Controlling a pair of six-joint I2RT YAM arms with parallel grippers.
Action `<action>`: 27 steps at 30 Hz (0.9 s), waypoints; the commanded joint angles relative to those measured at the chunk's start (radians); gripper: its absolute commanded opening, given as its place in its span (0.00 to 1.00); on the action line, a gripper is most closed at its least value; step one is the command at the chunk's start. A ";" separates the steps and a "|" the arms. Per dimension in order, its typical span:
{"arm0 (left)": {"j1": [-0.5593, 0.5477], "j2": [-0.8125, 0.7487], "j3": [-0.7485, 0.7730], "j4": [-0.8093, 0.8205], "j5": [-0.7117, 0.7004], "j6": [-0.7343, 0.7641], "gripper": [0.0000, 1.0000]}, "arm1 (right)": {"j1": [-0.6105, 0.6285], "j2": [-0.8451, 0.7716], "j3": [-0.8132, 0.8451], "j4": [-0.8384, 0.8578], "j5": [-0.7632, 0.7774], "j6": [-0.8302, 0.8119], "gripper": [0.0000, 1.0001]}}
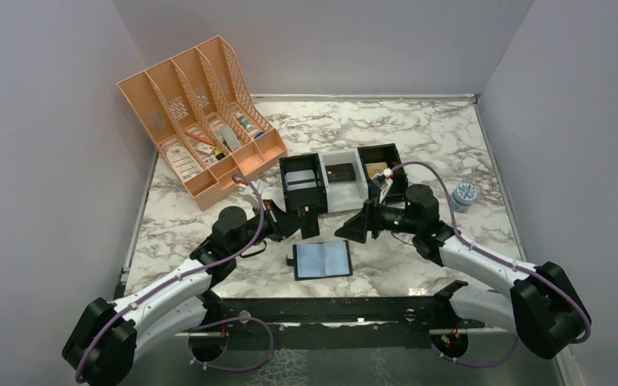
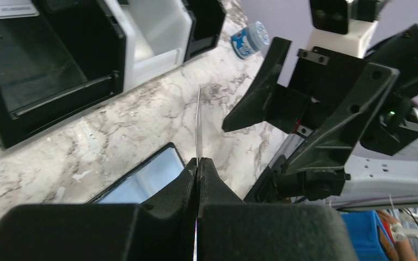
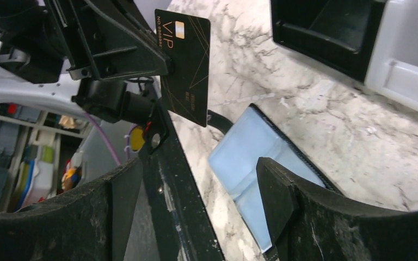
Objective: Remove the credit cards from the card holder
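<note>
A white-and-grey marbled desk (image 1: 418, 137) fills the floor of a plain booth with pale grey walls on three sides. Two arms reach over it.

One peach plastic lattice file organiser (image 1: 201, 121) with four slots stands beyond and to the left of the left gripper (image 1: 296, 222). It holds small mixed items, too small to name.

One low tray (image 1: 342, 178) of three compartments, black, white and black, sits just beyond both grippers. Something flat lies in each, but I cannot tell what.

The right gripper (image 1: 354, 227) faces the left one, jaws spread wide with nothing between them.

One small black folding card holder (image 1: 322, 260) lies spread open on the desk, blue-grey lining up, below and between the two grippers, on their near side.

One black plastic credit card (image 3: 188, 65) with gold "VIP" lettering is in view. The left gripper's jaws are closed tight on its edge and hold it upright, clear of the desk and apart from the card holder.

One small round blue-and-white tin (image 1: 466, 194) stands to the right of the right gripper.
</note>
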 commanded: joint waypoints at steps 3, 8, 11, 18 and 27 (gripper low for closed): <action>0.005 0.027 -0.013 0.200 0.154 -0.008 0.00 | -0.005 0.039 0.006 0.113 -0.120 0.049 0.77; 0.005 0.113 -0.026 0.346 0.214 -0.045 0.00 | -0.005 0.069 0.023 0.153 -0.129 0.077 0.75; 0.005 0.173 -0.048 0.476 0.248 -0.095 0.00 | -0.006 0.070 0.032 0.154 -0.120 0.075 0.74; 0.005 0.199 -0.061 0.550 0.265 -0.119 0.00 | -0.005 0.084 0.030 0.215 -0.133 0.115 0.70; 0.004 0.178 -0.072 0.574 0.270 -0.131 0.00 | -0.006 0.144 0.054 0.324 -0.233 0.164 0.58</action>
